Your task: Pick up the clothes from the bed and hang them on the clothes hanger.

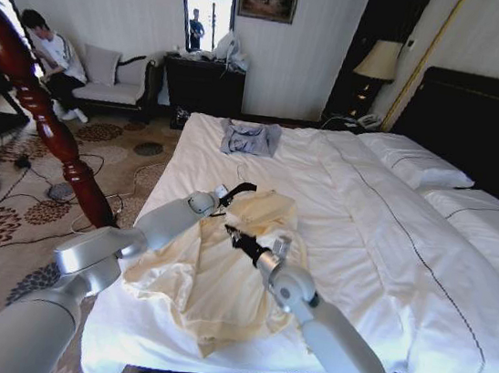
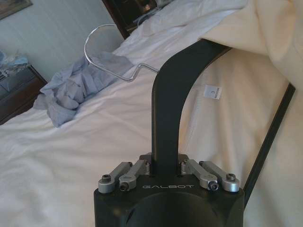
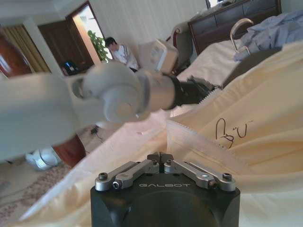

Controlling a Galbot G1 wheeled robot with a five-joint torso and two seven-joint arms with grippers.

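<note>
Clothes [image 1: 220,270] lie spread on the near left part of the bed [image 1: 388,251] in the head view, a cream long-sleeved top with its long axis running from the near edge of the bed toward the far side. The left claw [image 1: 230,190] is at the far end of the top, where it holds the clothes hanger [image 1: 239,188]; the right claw [image 1: 234,236] is close beside the left one, a little nearer to the robot, so both are at the collar end of the fabric. I judge that the coming move depends on this: the hanger must go into the neck opening, which lies just beside it. A small grey-blue garment [image 1: 250,137] lies further up the bed, well apart, and a reddish wooden post [image 1: 39,104] stands left of the bed on the patterned carpet. In the left wrist view the left claw [image 2: 168,165] is closed on the black shoulder of the hanger [image 2: 170,94], whose wire hook points toward the grey-blue garment [image 2: 75,87], and the cream fabric [image 2: 265,28] hangs over the far shoulder. In the right wrist view the right claw [image 3: 161,158] has its fingers pressed together at the neck edge of the cream fabric [image 3: 236,123]; I cannot tell if it pinches the cloth.
</note>
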